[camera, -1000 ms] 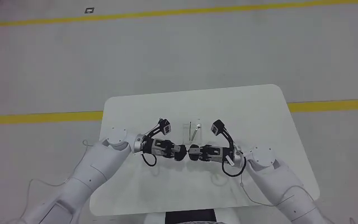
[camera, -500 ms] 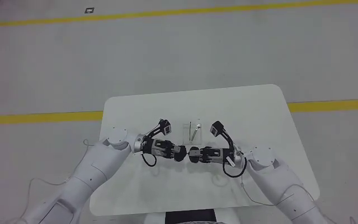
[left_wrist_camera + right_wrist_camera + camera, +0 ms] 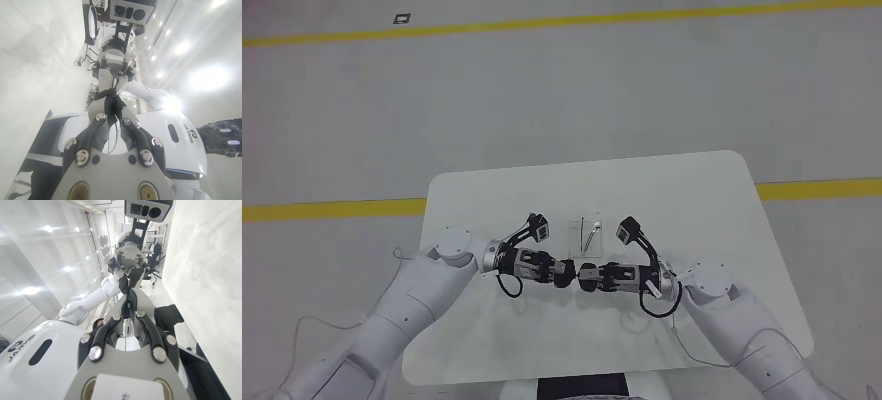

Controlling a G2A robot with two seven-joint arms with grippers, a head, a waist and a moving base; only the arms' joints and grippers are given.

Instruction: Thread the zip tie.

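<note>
Over the front middle of the white table (image 3: pixel 692 200), my left gripper (image 3: pixel 570 272) and right gripper (image 3: pixel 588 275) meet tip to tip. The zip tie (image 3: pixel 114 82) is a thin black strip that runs between the two sets of fingers. In the left wrist view, my left gripper (image 3: pixel 113 97) is shut, with black wrapping on its tips, and it faces the right gripper (image 3: pixel 113 86). From the right wrist, a ribbed black finger pad shows between the fingers of my shut right gripper (image 3: pixel 130 289). Just beyond it is the left gripper (image 3: pixel 130 275). The fingertips hide the tie's head.
A small clear tray (image 3: pixel 587 234) holding thin spare ties sits on the table just behind the two grippers. Both forearms are held up above the front of the table. There is bare white tabletop to the back, left and right.
</note>
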